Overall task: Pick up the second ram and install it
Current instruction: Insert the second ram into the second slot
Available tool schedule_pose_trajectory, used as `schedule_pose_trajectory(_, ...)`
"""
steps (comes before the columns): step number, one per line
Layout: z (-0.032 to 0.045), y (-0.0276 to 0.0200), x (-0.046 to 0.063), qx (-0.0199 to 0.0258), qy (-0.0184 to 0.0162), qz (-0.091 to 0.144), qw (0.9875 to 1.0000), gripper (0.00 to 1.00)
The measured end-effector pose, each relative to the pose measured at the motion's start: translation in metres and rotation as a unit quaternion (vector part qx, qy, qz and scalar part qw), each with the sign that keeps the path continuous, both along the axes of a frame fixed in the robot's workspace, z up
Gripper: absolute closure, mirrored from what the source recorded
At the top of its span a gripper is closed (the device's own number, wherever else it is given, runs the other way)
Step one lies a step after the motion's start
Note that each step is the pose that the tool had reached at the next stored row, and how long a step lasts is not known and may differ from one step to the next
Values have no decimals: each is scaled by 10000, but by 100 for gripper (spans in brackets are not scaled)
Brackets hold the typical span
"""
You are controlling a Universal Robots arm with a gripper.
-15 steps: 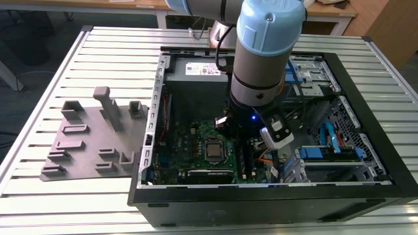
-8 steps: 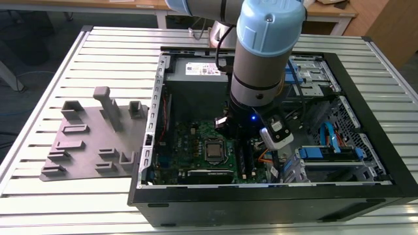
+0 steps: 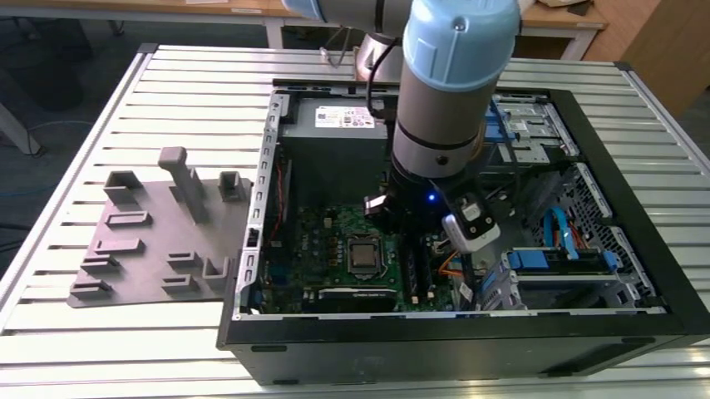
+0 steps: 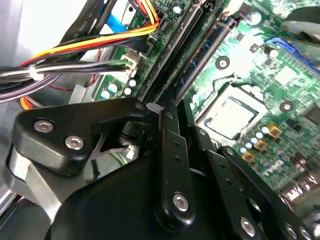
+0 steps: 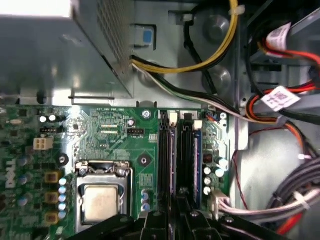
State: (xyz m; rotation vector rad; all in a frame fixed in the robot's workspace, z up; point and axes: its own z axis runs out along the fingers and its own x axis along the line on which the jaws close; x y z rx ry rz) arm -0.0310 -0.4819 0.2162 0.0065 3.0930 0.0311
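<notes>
Ribbed silver metal bench [image 3: 166, 91] carries everything. On it lies an open black computer case [image 3: 621, 274], side panel off so the boards inside can be reached from above. The grey-and-blue robot arm [image 3: 450, 91] comes straight down into the case, over the strip of memory slots. Beside the case, toward the exterior view's left, sits a grey plastic tray with upright posts [image 3: 155, 241], likely a parts holder; its slots look bare.

Inside the case, the large green circuit board [image 5: 115, 135] lies flat with a square silver chip [image 5: 100, 202] in its socket. Bundles of yellow, red and black cables [image 4: 90, 47] run clear of the slots.

The black claw [image 5: 177, 210] hangs right above the long black memory slots [image 5: 165, 155], lined up with their length, probably for a straight downward press. Its linkage bars [image 4: 172, 160] look drawn close together in both wrist views, but the tips are hidden, so I cannot tell whether it is pinching anything.

The second ram, a long narrow dark blue-black stick [image 5: 196, 160], appears to stand on edge in a slot nearer the silver chip, just ahead of the claw. Whether it is fully seated is unclear.
</notes>
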Motion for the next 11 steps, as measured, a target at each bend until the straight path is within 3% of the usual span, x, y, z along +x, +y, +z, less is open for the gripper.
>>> schedule_pose_trajectory(5,226,8,1,1,0,1,10000,82)
schedule_pose_trajectory(7,306,15,0,1,0,0,10000,89)
schedule_pose_trajectory(11,391,22,0,1,0,0,10000,93)
